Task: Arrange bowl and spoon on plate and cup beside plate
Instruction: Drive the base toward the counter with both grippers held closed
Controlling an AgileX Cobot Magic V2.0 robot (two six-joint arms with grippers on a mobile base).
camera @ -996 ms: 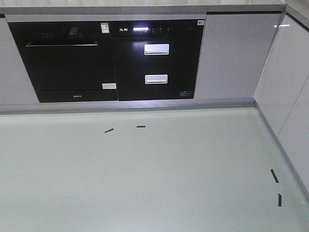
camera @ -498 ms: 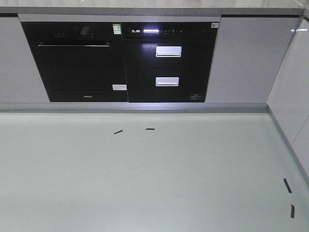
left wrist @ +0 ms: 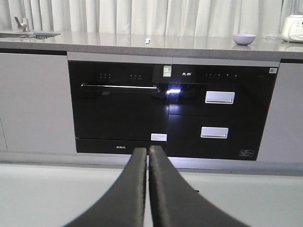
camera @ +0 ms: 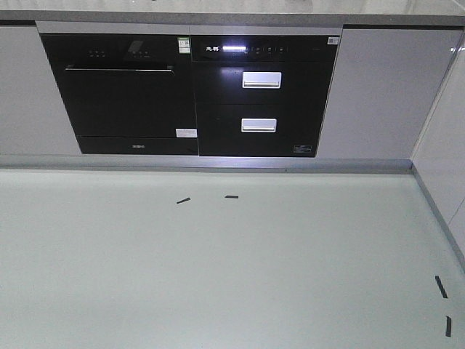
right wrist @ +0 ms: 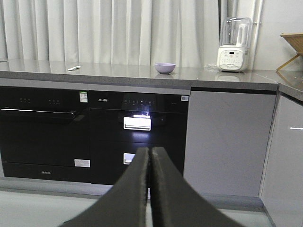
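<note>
A lavender bowl [left wrist: 244, 39] [right wrist: 164, 68] sits on the grey countertop [left wrist: 123, 42], far ahead of both arms. A small pale spoon [left wrist: 147, 41] [right wrist: 74, 68] lies on the same counter, left of the bowl. My left gripper [left wrist: 147, 150] is shut with nothing between its dark fingers, low in front of the black appliances. Likewise my right gripper [right wrist: 150, 151] is shut and holds nothing. The plate and the cup are out of view.
Black built-in oven [camera: 123, 94] and drawer unit [camera: 261, 94] stand under the counter, with pale floor [camera: 218, 276] and black tape marks [camera: 183, 200] before them. A white blender [right wrist: 233, 45] stands at the counter's right, a sink tap [left wrist: 21, 22] at far left. Cabinets [camera: 454, 174] close the right side.
In the front view the appliances and floor marks have shifted to the right and slightly down, so the base is turning or moving left. Both grippers stay shut.
</note>
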